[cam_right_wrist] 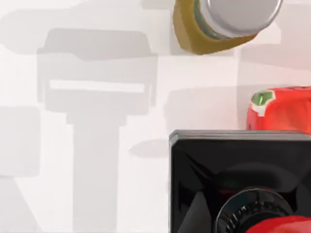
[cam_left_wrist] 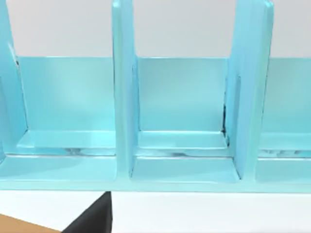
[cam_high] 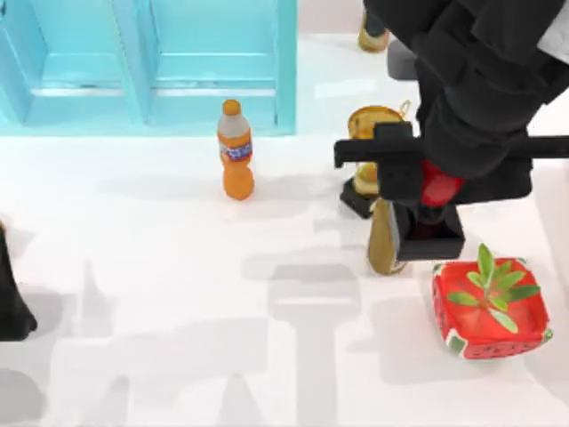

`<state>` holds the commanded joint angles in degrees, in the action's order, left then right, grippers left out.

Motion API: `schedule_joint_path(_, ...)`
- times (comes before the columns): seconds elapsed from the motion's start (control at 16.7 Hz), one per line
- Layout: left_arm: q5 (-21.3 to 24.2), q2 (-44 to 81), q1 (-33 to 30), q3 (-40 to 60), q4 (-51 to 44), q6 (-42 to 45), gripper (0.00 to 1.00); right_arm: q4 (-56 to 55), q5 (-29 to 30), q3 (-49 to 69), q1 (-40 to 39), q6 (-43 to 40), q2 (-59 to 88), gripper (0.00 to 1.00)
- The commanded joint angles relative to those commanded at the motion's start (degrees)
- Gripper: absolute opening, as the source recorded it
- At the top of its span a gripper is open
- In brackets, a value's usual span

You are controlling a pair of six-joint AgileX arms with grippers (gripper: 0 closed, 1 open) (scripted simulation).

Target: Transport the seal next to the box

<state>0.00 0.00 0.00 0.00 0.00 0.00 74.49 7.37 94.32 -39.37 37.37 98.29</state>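
The seal, a glossy red knob on a black square block, hangs just above the table at the right. My right gripper is shut on its knob from above. In the right wrist view the seal's black base is close up, its far edge overlapping the box. The box is red with rind-patterned corners and a green plant inside. It stands on the table just in front and to the right of the seal. My left arm is parked at the table's left edge.
A gold trophy on a black base stands just behind and left of the seal. A tan bottle stands beside the seal's left side. An orange soda bottle stands before the cyan cabinet. Open tabletop lies front left.
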Motion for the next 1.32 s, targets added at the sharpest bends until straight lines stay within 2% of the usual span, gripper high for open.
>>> schedule_joint_path(0.36,0.0,0.0,0.0,0.0,0.0,0.0,1.0,-0.18,-2.6,-26.83,16.6,-15.98,-30.1,0.0)
schedule_joint_path(0.6,0.0,0.0,0.0,0.0,0.0,0.0,1.0,-0.7,-3.76,-36.71,24.13,-22.56,-41.09,0.0)
schedule_joint_path(1.08,0.0,0.0,0.0,0.0,0.0,0.0,1.0,-0.84,-3.98,-38.5,25.63,-23.8,-43.03,0.0)
schedule_joint_path(1.32,0.0,0.0,0.0,0.0,0.0,0.0,1.0,-6.04,-4.05,-43.52,25.91,-24.01,-42.77,0.0)
